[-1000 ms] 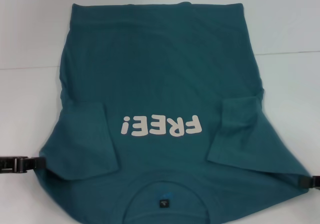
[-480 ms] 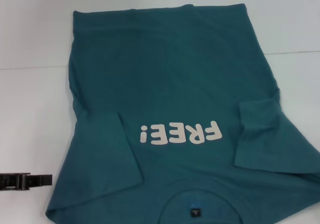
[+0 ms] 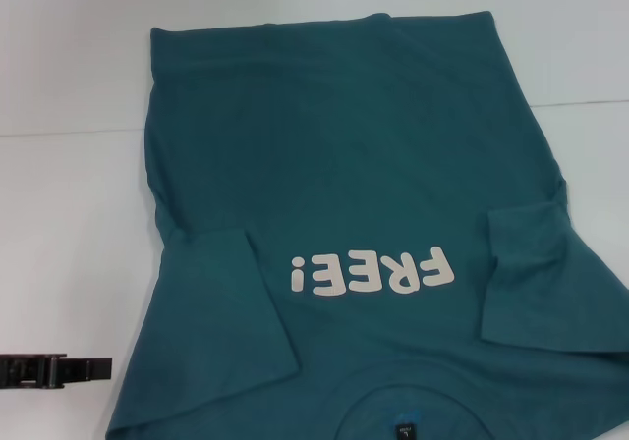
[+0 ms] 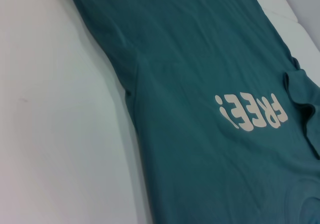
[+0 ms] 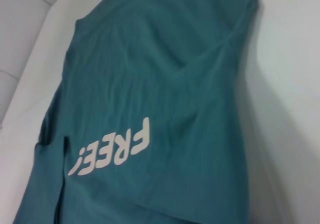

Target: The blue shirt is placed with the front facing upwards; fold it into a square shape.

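Only the head view shows the left gripper [image 3: 98, 369], low at the table [image 3: 69, 224] edge, just left of the blue shirt [image 3: 344, 165], apart from it; whether its fingers are open, I cannot tell. The shirt lies front-up, sleeves folded inward.

Blue shirt [image 3: 364, 194] spread front-up across centre and right of the head view, running off the lower and right edges. Off-white "FREE!" lettering [image 3: 371, 271] upside down at lower centre. Both short sleeves folded inward over the chest. Small black neck label [image 3: 404, 430] at bottom edge.
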